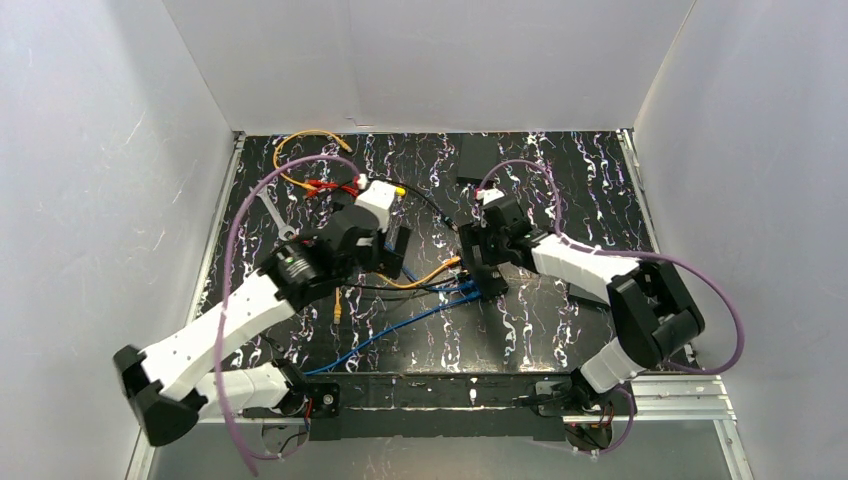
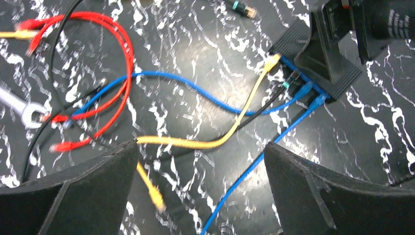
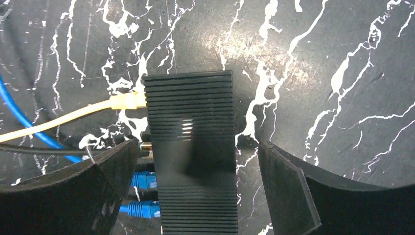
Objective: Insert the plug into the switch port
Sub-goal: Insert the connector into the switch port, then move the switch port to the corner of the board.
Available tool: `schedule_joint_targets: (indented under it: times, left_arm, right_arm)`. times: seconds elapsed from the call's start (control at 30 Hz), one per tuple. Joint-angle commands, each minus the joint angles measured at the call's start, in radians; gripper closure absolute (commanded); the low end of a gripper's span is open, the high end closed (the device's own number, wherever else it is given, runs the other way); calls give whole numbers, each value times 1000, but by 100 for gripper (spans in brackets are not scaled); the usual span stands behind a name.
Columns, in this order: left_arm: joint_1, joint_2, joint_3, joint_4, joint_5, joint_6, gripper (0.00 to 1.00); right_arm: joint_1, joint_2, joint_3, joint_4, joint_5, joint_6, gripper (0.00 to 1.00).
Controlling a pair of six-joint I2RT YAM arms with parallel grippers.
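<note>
The switch (image 3: 191, 147) is a black ribbed box lying flat on the marbled mat. A yellow plug (image 3: 128, 101) meets its left side at a port, and its yellow cable trails off to the left. Below it a black plug and two blue plugs (image 3: 144, 180) also sit in that side. My right gripper (image 3: 198, 143) hangs open over the switch, one finger on each side, with a gap showing on the right. My left gripper (image 2: 200, 143) is open with nothing between its fingers, above the yellow cable (image 2: 215, 142), left of the switch (image 2: 320, 63).
Red cables (image 2: 122, 49) lie to the left; blue and black cables cross the mat between the arms. The yellow cable's loose end (image 2: 155, 196) lies near my left finger. A silver wrench (image 1: 275, 215) lies at the left. A second black box (image 1: 478, 160) sits at the back. White walls enclose the mat.
</note>
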Motion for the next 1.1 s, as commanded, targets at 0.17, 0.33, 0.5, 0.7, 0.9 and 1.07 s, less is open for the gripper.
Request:
schedule_joint_targets:
  times: [0.17, 0.33, 0.5, 0.7, 0.9, 1.07]
  left_arm:
    - [4, -297, 9, -381, -106, -49, 2]
    - [4, -413, -70, -367, -197, -16, 2]
    - [7, -450, -127, -344, -262, 13, 2]
    - [79, -460, -167, -298, -228, 50, 2]
    - [287, -462, -204, -225, -7, 67, 2]
    - [368, -455, -205, -208, 68, 62, 2]
  right_arm:
    - [68, 128, 133, -129, 155, -47, 0]
    - [51, 200, 187, -187, 290, -102, 0]
    - [-105, 261, 269, -202, 337, -151, 0]
    - [-400, 387, 519, -230, 374, -132, 0]
    - [-513, 499, 855, -368, 366, -80, 0]
    - [-503, 356, 686, -287, 254, -53, 0]
